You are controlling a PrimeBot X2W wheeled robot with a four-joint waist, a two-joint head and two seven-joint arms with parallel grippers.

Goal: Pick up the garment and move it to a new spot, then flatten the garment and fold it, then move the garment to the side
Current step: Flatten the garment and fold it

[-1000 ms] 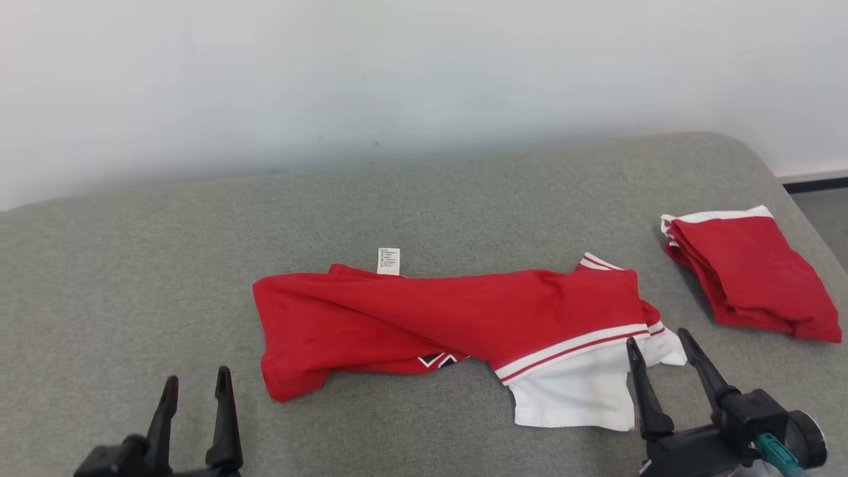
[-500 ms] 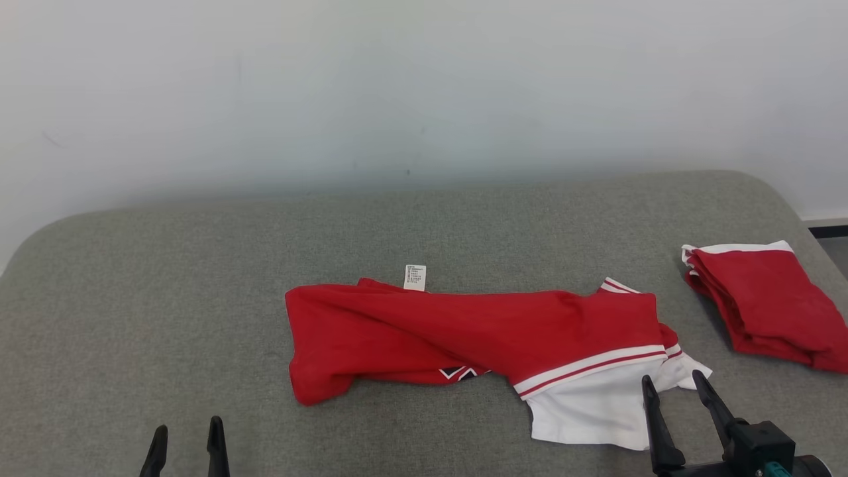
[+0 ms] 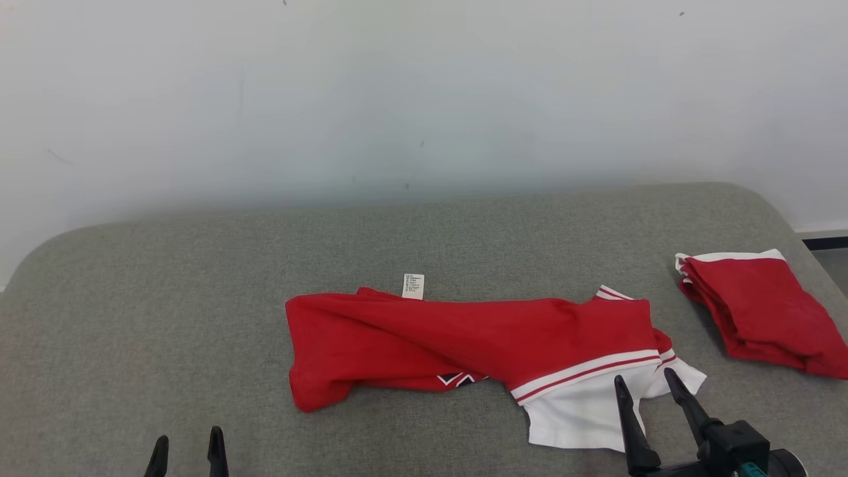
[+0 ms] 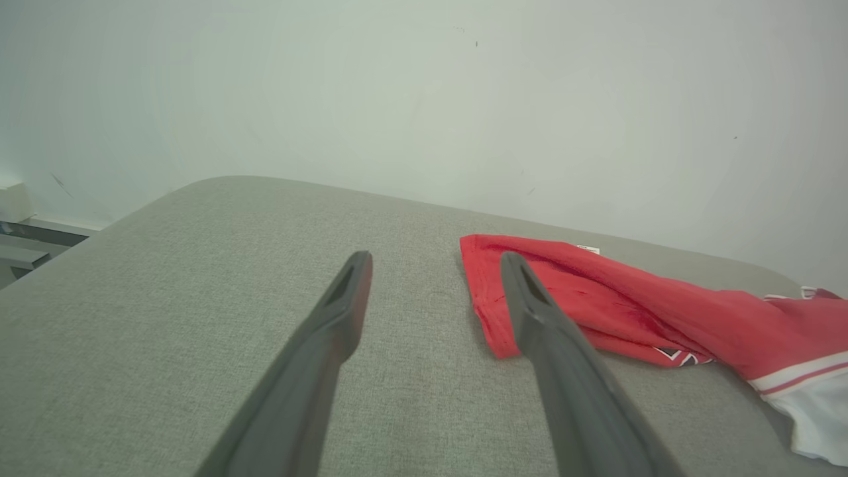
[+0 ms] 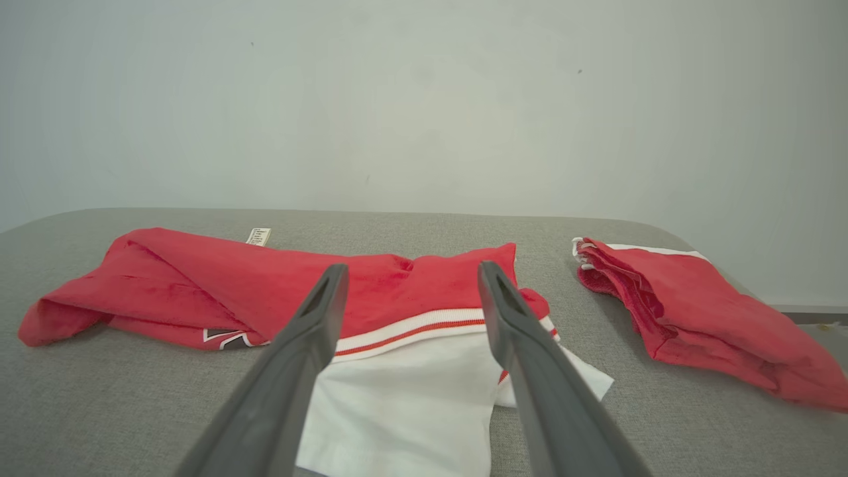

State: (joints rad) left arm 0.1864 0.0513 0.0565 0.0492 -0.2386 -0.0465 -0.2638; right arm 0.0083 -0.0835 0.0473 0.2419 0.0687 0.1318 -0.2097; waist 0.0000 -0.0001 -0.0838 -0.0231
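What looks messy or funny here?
The red and white garment in the middle lies crumpled and twisted, its white care label poking out at the far edge. The other red garment to the right is folded.

left gripper (image 3: 188,437) sits toward the near left corner of the bench (image 3: 132,298). its 2 dark fingers (image 4: 331,331) point at the far edge, spread wide, with nothing between them. right gripper (image 3: 644,376) stands toward the near right corner, farther in from the near edge than the left one. its 2 fingers (image 5: 530,371) are also spread wide and empty, leaning a little leftward from the black wrist (image 3: 732,442).
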